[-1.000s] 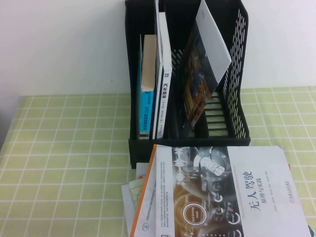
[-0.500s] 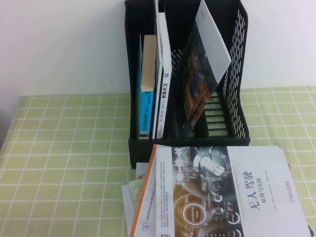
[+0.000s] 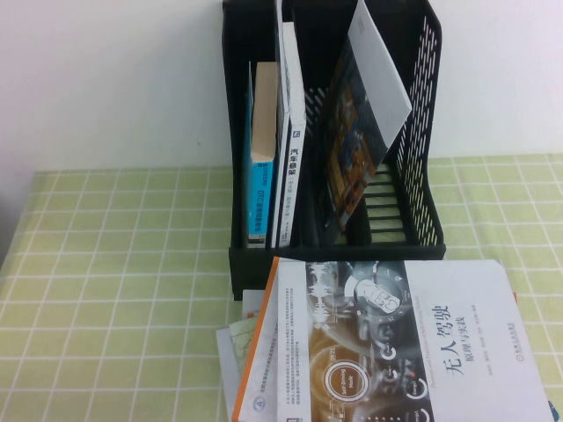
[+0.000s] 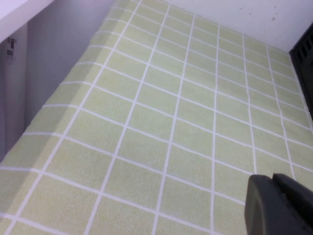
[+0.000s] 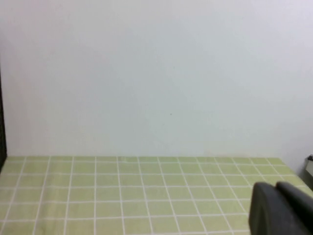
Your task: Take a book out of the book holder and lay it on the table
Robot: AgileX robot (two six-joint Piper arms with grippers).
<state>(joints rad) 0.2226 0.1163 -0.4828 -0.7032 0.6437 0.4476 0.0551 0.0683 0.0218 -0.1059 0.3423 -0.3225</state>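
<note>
The book [image 3: 396, 343], half dark with circular tech graphics and half pale with a black Chinese title, lies flat on the table [image 3: 114, 264] in front of the book holder [image 3: 418, 132]. It rests partly on a white orange-edged book [image 3: 255, 360] and loose papers. No gripper shows in the high view. My left gripper [image 4: 272, 177] is shut and empty over bare green cloth to the left of the holder, whose black edge [image 4: 305, 54] shows there. My right gripper [image 5: 276, 186] is shut and empty, facing the white wall over the cloth.
The holder keeps a blue-spined book [image 3: 259, 189], a white book [image 3: 293, 149] and a leaning dark-covered book [image 3: 356, 132]. A white wall stands behind. The table's left edge drops off in the left wrist view [image 4: 29, 122].
</note>
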